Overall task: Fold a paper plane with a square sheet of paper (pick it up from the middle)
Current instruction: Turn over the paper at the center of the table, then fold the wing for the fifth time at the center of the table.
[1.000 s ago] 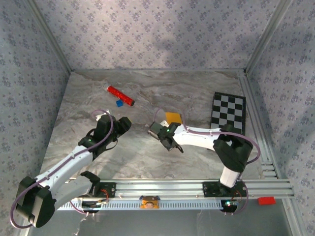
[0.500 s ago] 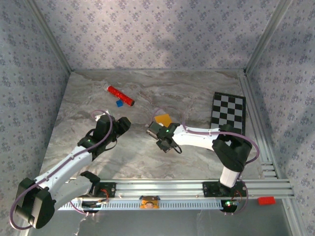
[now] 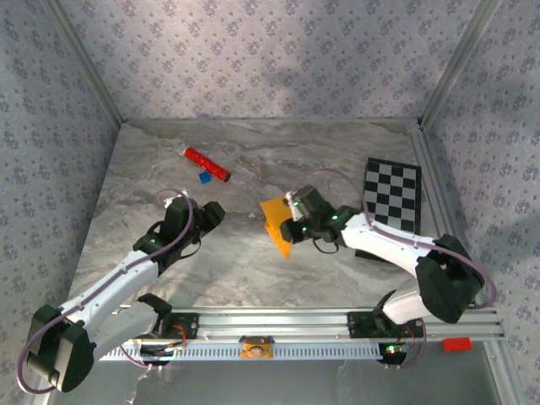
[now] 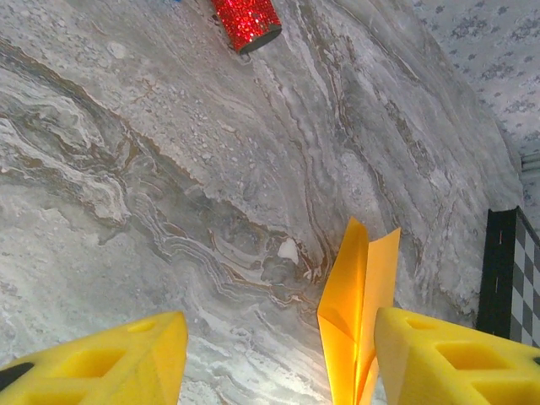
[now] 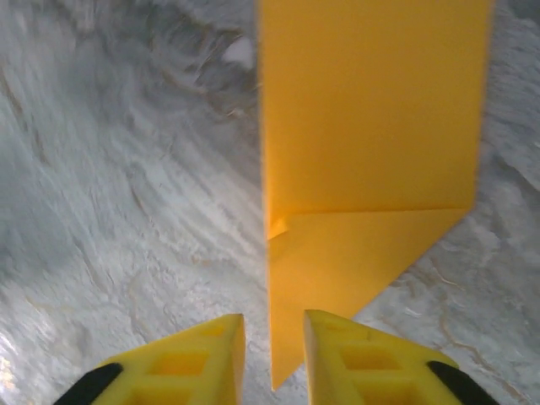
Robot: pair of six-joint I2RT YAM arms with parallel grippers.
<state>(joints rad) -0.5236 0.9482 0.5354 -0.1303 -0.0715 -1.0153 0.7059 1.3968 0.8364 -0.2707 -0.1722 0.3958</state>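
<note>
The square sheet of paper (image 3: 277, 223) is already creased to a pointed dart on the counter (image 3: 253, 169); wing folds are judged outstanding. The left fingers (image 4: 110, 359) are spread wide, empty, and the right fingers (image 5: 354, 354) are parted narrowly above the paper.

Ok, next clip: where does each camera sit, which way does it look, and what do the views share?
Top external: above and behind the robot, looking down on the table; left arm, right arm, left gripper, right gripper.
Left wrist: on the left arm, facing across the marble past its own yellow fingers at the red cylinder.
Right wrist: facing down past its fingers at the folded paper.
Shared: the paper in all three.
</note>
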